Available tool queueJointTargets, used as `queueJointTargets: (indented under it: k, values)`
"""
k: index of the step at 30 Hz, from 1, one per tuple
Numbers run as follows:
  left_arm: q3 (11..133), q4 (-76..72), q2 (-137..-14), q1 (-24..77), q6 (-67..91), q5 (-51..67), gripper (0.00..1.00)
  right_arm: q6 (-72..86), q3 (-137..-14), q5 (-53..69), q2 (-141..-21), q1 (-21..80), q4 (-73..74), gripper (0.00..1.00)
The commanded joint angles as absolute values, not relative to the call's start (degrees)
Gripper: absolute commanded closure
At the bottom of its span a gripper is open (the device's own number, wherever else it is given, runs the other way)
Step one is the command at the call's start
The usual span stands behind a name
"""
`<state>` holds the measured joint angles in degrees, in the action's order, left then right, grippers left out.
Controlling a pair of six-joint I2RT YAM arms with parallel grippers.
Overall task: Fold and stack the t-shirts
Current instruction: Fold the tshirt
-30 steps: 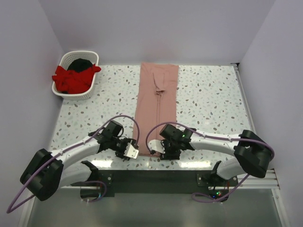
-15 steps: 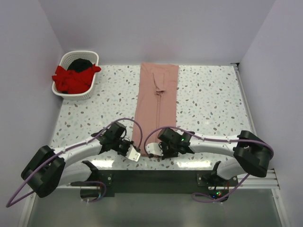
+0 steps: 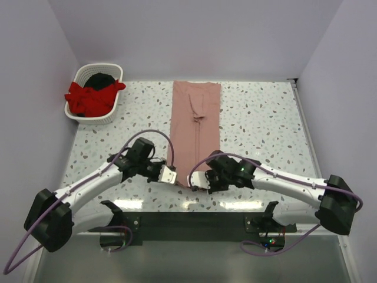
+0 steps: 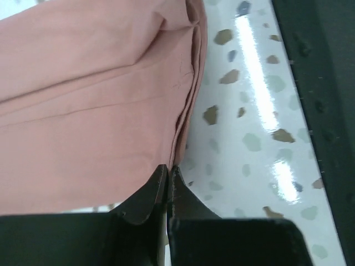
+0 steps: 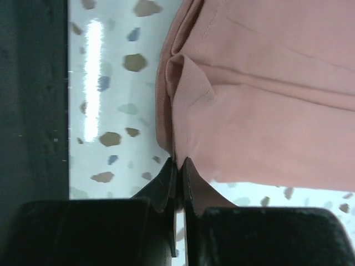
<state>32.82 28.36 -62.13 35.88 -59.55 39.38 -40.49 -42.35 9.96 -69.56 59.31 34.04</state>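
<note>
The salmon-pink t-shirt (image 3: 195, 127) lies folded into a long narrow strip down the middle of the table. My left gripper (image 3: 171, 175) is shut on the near left corner of the pink t-shirt's hem (image 4: 100, 111), the cloth pinched at the tips of the left gripper (image 4: 168, 168). My right gripper (image 3: 194, 180) is shut on the near right corner, and the pink t-shirt (image 5: 266, 105) bunches a little at the tips of the right gripper (image 5: 178, 162). The red t-shirt (image 3: 88, 98) and the black t-shirt (image 3: 101, 79) lie crumpled in the basket.
The white slatted basket (image 3: 89, 119) stands at the far left corner against the wall. The black base rail (image 3: 188, 224) runs along the near table edge just behind both grippers. Speckled tabletop (image 3: 265, 118) shows on both sides of the strip.
Both grippers have gone from open to shut on the near hem. They have since moved away from the near edge, drawing the hem with them.
</note>
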Motion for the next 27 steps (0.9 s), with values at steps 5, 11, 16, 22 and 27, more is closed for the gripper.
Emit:
queueJointTargets:
  k: [5,11,16,22,27]
  values:
    - [45.61,26.91,-71.62,28.31,-59.77,44.74,1.00,-52.19,-53.33,14.77,-73.28,45.11,36.48,1.00]
    - [52.02,18.48,-79.70,25.06,-58.54,42.98,1.00,-59.49,-61.94,17.40,-82.86,37.46,35.16,1.00]
    - [60.71,16.00,-89.37,22.07,-57.04,42.80,1.00,-63.63,-67.58,18.81,-89.72,32.97,34.02,1.00]
    - [68.81,13.89,-98.34,19.87,-58.01,42.28,1.00,-67.23,-76.97,20.65,-98.95,28.66,33.93,1.00]
    - [74.95,12.57,-105.28,18.72,-58.45,41.14,1.00,-69.26,-82.52,21.09,-105.46,26.19,33.66,1.00]
